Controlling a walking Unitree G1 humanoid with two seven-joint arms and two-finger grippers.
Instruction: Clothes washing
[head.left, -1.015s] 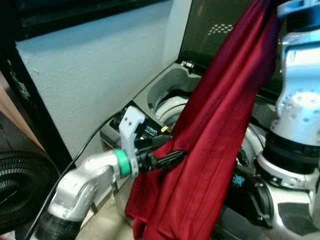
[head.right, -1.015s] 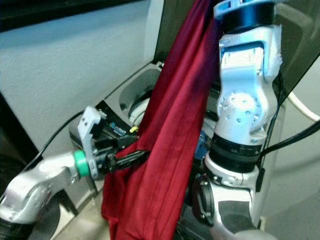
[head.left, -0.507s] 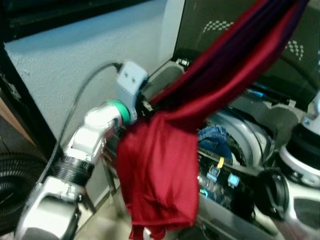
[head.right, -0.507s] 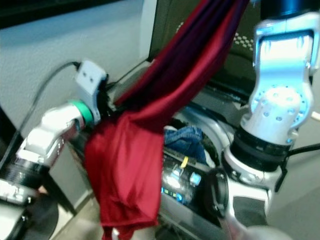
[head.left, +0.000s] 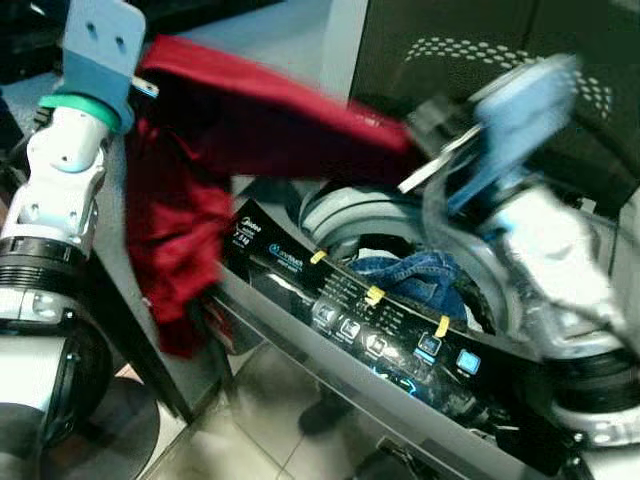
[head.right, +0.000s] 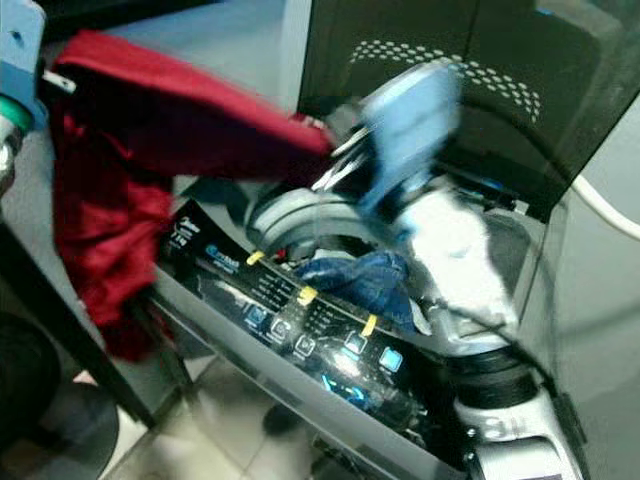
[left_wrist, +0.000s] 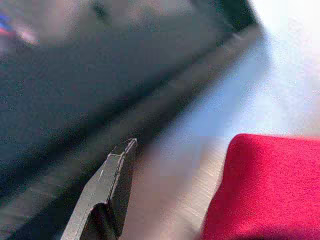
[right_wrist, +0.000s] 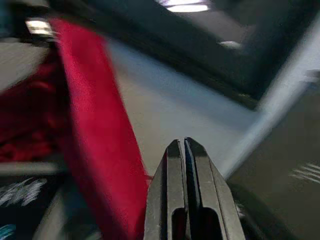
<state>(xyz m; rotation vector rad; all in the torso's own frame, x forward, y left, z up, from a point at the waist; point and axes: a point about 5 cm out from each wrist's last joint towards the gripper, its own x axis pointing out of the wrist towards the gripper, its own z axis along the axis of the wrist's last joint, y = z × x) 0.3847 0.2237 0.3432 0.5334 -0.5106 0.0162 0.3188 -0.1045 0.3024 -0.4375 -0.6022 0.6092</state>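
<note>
You're mid-load: the right (head.left: 415, 120) gripper clamps the red cloth (head.left: 260, 120), draped over one finger of the open left gripper and stretched above the washer (head.left: 390, 330) (jeans (head.left: 420, 275) already inside); lower it into the drum.

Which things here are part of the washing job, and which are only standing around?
Part of the job:
- red garment, stretched between both grippers
- washing machine, lid open
- blue denim clothes in the drum
- left gripper
- right gripper

Standing around:
- wall
- tiled floor
</note>
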